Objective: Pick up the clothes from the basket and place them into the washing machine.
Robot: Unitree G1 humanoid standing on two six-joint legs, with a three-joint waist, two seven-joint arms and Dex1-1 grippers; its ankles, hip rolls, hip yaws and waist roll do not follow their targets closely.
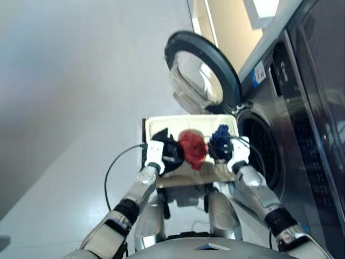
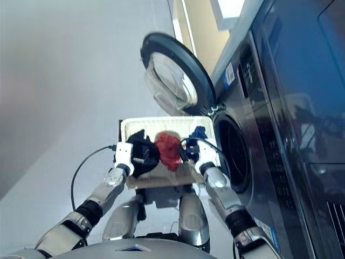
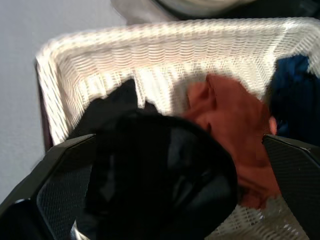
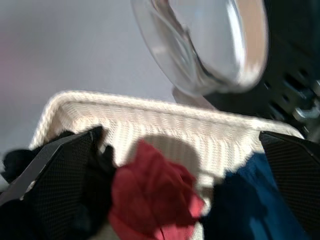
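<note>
Laundry area, front-loading washing machine [image 1: 280, 140], door [image 1: 202, 70] open, grey floor [image 1: 64, 108]

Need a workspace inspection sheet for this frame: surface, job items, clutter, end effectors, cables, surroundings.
Surface: pale grey floor.
Job items: basket holds all three clothes: black garment, red-orange garment, navy garment. Washing machine on the robot's right, door open.
Clutter: nothing seen.
End effectors: left end effector open over the black garment; right end effector open over the basket, empty.
Cables: black cable looping to the left wrist.
Surroundings: yellow wall behind the door.
</note>
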